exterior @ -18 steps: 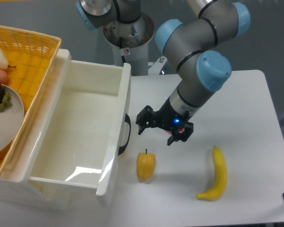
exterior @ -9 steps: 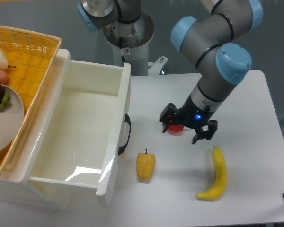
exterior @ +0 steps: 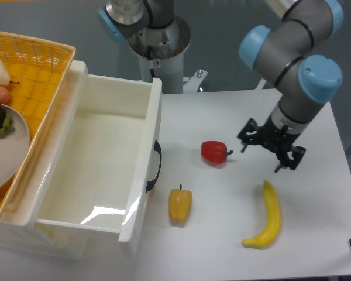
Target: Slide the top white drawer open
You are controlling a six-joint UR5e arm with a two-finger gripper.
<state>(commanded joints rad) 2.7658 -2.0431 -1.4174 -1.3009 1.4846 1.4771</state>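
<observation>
The top white drawer (exterior: 141, 193) stands pulled far out of its glossy white cabinet, an empty deep tray with a curved black handle (exterior: 156, 167) on its front panel. My gripper (exterior: 269, 151) hangs over the table well to the right of the drawer, past the red pepper. Its two black fingers are spread apart with nothing between them. The lower drawer is hidden under the open one.
A red pepper (exterior: 215, 151) lies between drawer and gripper. A yellow pepper (exterior: 180, 204) sits near the drawer front, a banana (exterior: 268, 215) at the lower right. On the cabinet, a yellow woven basket (exterior: 34, 76) holds a plate with fruit. The arm's base column (exterior: 158, 41) stands behind.
The gripper has travelled right, away from the drawer handle, uncovering the red pepper that it passed over. The drawer has stayed open and still.
</observation>
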